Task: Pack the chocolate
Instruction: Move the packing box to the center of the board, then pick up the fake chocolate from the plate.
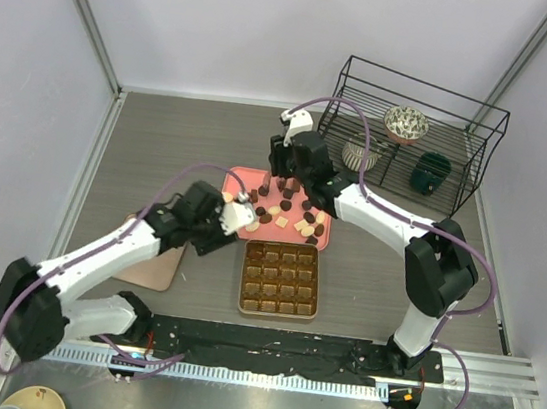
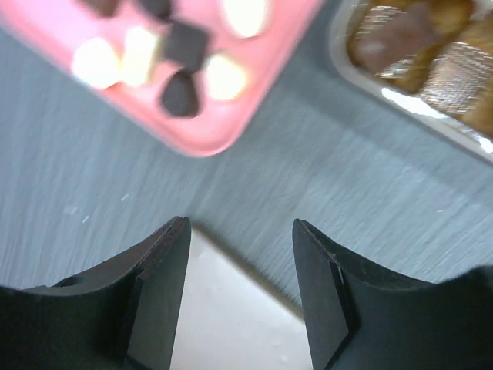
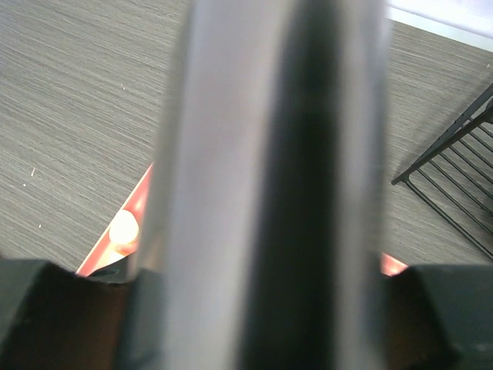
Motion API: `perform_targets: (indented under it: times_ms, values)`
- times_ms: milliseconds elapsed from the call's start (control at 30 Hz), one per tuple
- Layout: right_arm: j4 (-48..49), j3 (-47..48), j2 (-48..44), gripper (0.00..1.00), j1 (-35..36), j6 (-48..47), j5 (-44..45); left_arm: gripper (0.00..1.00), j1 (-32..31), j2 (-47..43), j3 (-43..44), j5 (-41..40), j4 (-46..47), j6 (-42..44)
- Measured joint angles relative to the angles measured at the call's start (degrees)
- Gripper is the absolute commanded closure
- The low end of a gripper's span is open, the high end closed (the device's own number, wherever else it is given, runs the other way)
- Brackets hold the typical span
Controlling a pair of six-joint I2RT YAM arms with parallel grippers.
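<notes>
My left hand (image 2: 239, 225) stands wide and empty beside the pink tray (image 2: 206, 132); my right hand (image 1: 282, 175) I cannot tell. The chocolate (image 1: 285, 206) lies scattered on that tray, mid-frame; I'd straddle one piece squarely before closing.

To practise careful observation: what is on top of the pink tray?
Loose chocolates, dark, mid-brown and cream, lie scattered on the pink tray. The right hand hangs over its far side, hiding whatever lies beneath.

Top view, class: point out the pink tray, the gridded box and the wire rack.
pink tray (image 1: 241, 177), top view, bare far-left corner.
gridded box (image 1: 277, 312), top view, near rim.
wire rack (image 1: 458, 143), top view, bare shelf wires.
</notes>
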Motion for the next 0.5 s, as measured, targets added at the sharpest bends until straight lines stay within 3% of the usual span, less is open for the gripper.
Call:
perform_targets:
  times_ms: [67, 100, 200, 333, 500]
  values:
    - [0.1, 0.0, 0.0, 0.52, -0.2, -0.1, 0.0, 0.37, 5.6, -4.7, 1.1, 1.5, -2.8, 0.0]
    - [0.2, 0.0, 0.0, 0.52, -0.3, -0.2, 0.0, 0.27, 8.5, -6.8, 1.8, 2.4, -4.0, 0.1]
    - [0.2, 0.0, 0.0, 0.52, -0.3, -0.2, -0.1, 0.19, 16.5, -11.6, 3.0, 5.0, -6.1, 0.5]
    - [0.2, 0.3, 0.3, 0.52, -0.3, -0.2, -0.2, 0.14, 26.2, -13.3, 3.1, 9.5, -8.2, 0.4]
    - [0.2, 1.4, 1.9, 0.51, -0.3, -0.1, -0.6, 0.12, 35.8, -8.9, 3.4, 15.0, -9.3, -0.3]
